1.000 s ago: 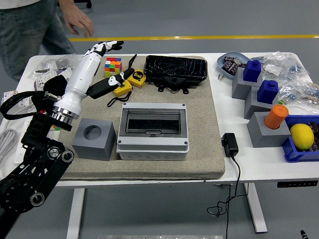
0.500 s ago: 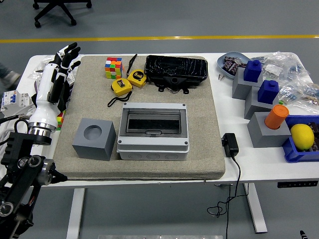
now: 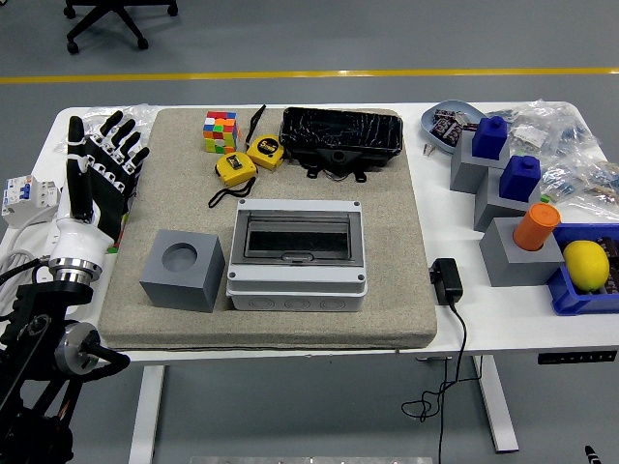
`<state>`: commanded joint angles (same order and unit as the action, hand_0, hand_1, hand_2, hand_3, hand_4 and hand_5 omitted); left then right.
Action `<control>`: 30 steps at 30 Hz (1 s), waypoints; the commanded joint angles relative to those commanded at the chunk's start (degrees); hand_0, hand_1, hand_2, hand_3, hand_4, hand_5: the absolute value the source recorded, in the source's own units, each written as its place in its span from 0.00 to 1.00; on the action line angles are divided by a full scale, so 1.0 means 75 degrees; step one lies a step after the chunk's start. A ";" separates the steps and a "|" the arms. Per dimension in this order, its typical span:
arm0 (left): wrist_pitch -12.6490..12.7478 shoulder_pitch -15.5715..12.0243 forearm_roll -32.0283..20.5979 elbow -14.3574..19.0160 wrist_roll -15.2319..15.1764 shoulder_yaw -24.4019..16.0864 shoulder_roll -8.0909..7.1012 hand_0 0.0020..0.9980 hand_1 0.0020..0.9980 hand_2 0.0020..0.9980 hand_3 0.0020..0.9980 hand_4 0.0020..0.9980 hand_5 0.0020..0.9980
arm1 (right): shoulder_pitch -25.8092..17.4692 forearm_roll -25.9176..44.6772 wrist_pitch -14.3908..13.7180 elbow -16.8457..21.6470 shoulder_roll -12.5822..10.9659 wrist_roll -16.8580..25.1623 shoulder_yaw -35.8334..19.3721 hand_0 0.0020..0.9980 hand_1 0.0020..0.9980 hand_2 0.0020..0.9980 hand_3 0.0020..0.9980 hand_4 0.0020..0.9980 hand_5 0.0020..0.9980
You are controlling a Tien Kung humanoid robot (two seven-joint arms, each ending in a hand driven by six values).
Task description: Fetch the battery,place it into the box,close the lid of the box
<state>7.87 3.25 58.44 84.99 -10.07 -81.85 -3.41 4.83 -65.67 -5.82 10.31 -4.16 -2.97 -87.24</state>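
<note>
A grey junction box (image 3: 297,253) with a clear lid lying flat and shut over it sits mid-mat, towards the front. Behind it lies a black, plastic-wrapped battery pack (image 3: 340,135). A blue dish (image 3: 451,123) at the back right holds small dark cells. My left hand (image 3: 101,166) hovers over the mat's left edge, fingers spread and pointing away from me, holding nothing. It is far left of the box and of the pack. My right arm is out of sight.
A Rubik's cube (image 3: 220,130) and two yellow tape measures (image 3: 236,169) (image 3: 264,151) lie behind the box. A grey block with a round hole (image 3: 182,270) stands to its left. A black adapter (image 3: 446,280), grey-and-blue blocks (image 3: 501,179), an orange cylinder (image 3: 536,226) and a lemon (image 3: 585,264) crowd the right.
My left arm has swung back from over the tape measures to the mat's left edge and lowered. The person at the top left has gone from view.
</note>
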 joint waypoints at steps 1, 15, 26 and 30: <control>0.0019 -0.0037 0.0162 -0.0003 0.0024 -0.0032 -0.0002 0.81 0.82 0.80 0.76 1.00 1.00 | 0.0005 -0.0011 0.0004 0.0000 0.0006 0.0004 -0.0014 0.76 0.68 0.69 0.73 1.00 1.00; 0.0343 -0.0302 0.1287 0.0028 0.0133 -0.0401 0.0069 0.78 0.77 0.75 0.72 1.00 1.00 | 0.0103 -0.0120 0.0059 0.0000 -0.0065 -0.0136 0.0061 0.79 0.69 0.69 0.73 1.00 1.00; 0.0783 -0.0343 0.2965 0.0026 0.0044 -0.0460 0.0080 0.73 0.73 0.72 0.70 1.00 1.00 | 0.0077 -0.0495 -0.0062 0.0000 -0.0059 -0.0018 -0.0240 0.80 0.71 0.70 0.74 1.00 1.00; 0.0862 -0.0400 0.2975 0.0006 -0.0025 -0.0354 0.0070 0.72 0.72 0.71 0.70 1.00 0.97 | -0.0013 -0.0679 -0.0121 0.0000 -0.0060 0.0226 -0.0302 0.81 0.75 0.74 0.75 1.00 1.00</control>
<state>14.34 0.25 80.75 85.03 -10.26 -84.50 -2.88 4.72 -70.77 -6.73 10.31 -4.61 -1.28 -89.50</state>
